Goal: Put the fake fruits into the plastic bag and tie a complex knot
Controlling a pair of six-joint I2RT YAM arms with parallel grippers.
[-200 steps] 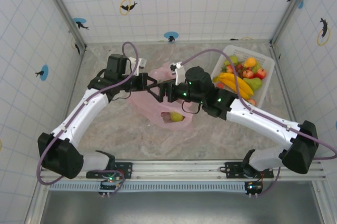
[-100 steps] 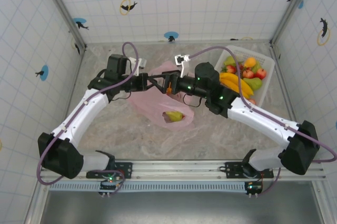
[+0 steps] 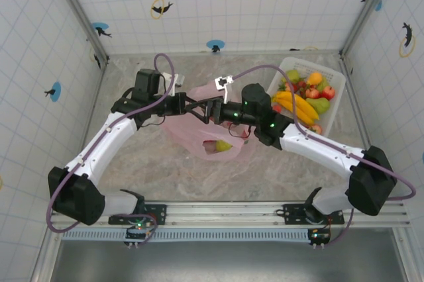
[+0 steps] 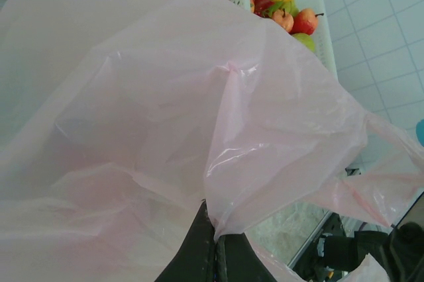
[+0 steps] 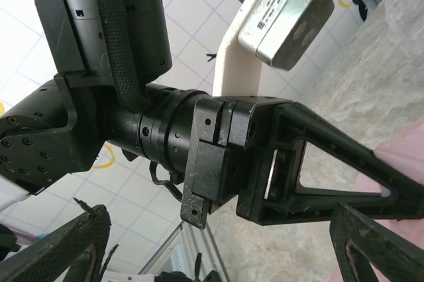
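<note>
The marbled table carries everything, and the plastic bag lies slumped near its middle, between the two arms, with the white slatted basket well apart at the far right. The bag is thin, limp film: nearly weightless, slick, and I judge it would tear or slip rather than hold a shape, so it is best taken by a bunched edge or a handle strip, never by a flat panel. The left gripper does just that; in its wrist view its jaws are pressed together on a gathered fold of the pink film, which drapes up and over the lens. The right gripper hovers just beside it, over the bag's mouth, with its fingers spread wide and nothing between them. Most of the fake fruits sit heaped in the basket: bananas, apples, a pear, an orange. A couple of pieces, one yellow-green, show through the bag's near end. Being hard, glossy and rounded, they probably need a grip across the widest part.
</note>
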